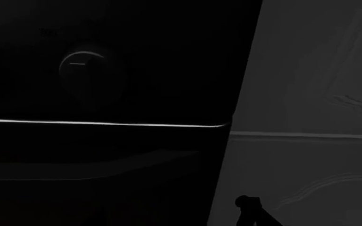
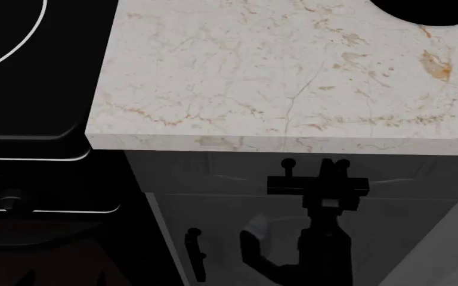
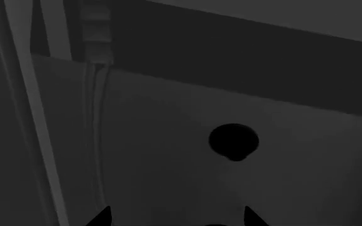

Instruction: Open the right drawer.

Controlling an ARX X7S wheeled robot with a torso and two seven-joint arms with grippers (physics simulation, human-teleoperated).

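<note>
Two fingertips of the right gripper (image 3: 176,217) stand well apart with the drawer's black handle between them, facing the right drawer (image 2: 205,173), which sits just under the marble countertop (image 2: 277,77) beside the oven front (image 2: 38,179). I judge this to be the reach-and-grasp step. Next, close on the black handle (image 3: 233,141), then pull straight out.

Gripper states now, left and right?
Left gripper: barely in view, state hard to judge.
Right gripper: open, fingertips apart, holding nothing.

I see my right gripper (image 2: 318,165) at the drawer (image 2: 213,174) handle (image 2: 281,186), lower centre, beneath the marble countertop (image 2: 277,77).
</note>
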